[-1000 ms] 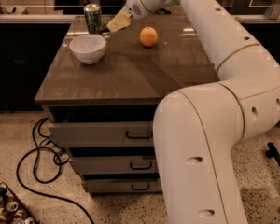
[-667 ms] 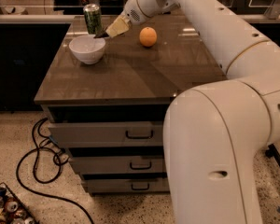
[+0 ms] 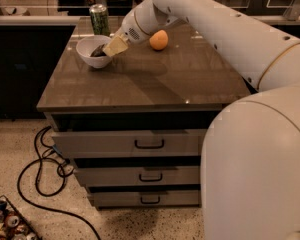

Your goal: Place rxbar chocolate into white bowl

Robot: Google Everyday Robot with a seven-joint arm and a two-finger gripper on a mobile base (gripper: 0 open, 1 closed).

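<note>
The white bowl (image 3: pixel 88 55) stands on the back left of the brown cabinet top (image 3: pixel 155 81). My gripper (image 3: pixel 108 49) reaches down from the right over the bowl's right rim, its pale yellow fingers (image 3: pixel 116 45) pointing into the bowl. It is shut on the rxbar chocolate (image 3: pixel 97 51), a dark wrapper that hangs tilted inside the bowl, its lower end down in the hollow. I cannot tell whether the bar touches the bowl's bottom.
A green drink can (image 3: pixel 99 19) stands just behind the bowl. An orange fruit (image 3: pixel 159 40) lies right of the gripper, under my arm. The cabinet has three drawers (image 3: pixel 149 144) in front. Black cables (image 3: pixel 42 176) and a tray of cans (image 3: pixel 5 221) lie on the floor at left.
My gripper has moved left and down with the bar, from beside the can to over the bowl's rim. The bar now hangs inside the bowl.
</note>
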